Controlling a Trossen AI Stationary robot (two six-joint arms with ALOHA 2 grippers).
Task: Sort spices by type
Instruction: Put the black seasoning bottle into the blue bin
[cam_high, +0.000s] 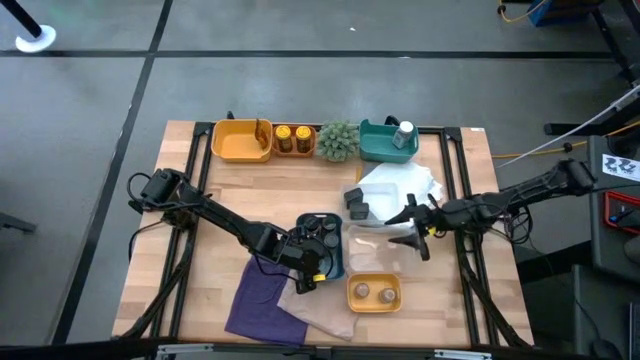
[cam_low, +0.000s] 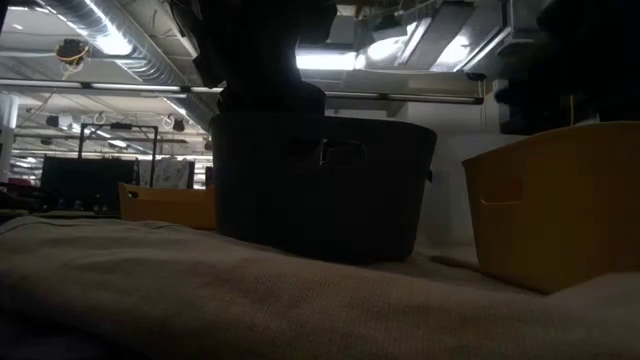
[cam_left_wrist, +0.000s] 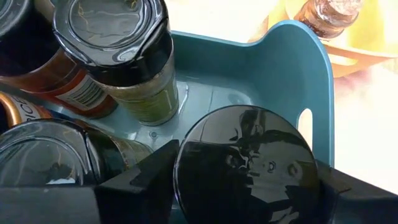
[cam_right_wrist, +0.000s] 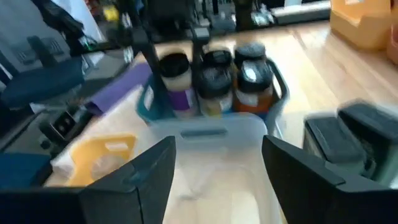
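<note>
Left pincer (cam_left_wrist: 245, 186) grips a black-lidded jar (cam_left_wrist: 245, 165) (hidden overhead).

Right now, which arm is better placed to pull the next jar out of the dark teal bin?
Left. Its claw already straddles a black-lidded jar inside the dark teal plastic bin; the right claw hangs open beside it.

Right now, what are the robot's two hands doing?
Left gripper: closed around a black-lidded jar in the blue tray.
Right gripper: open, holding nothing.
</note>
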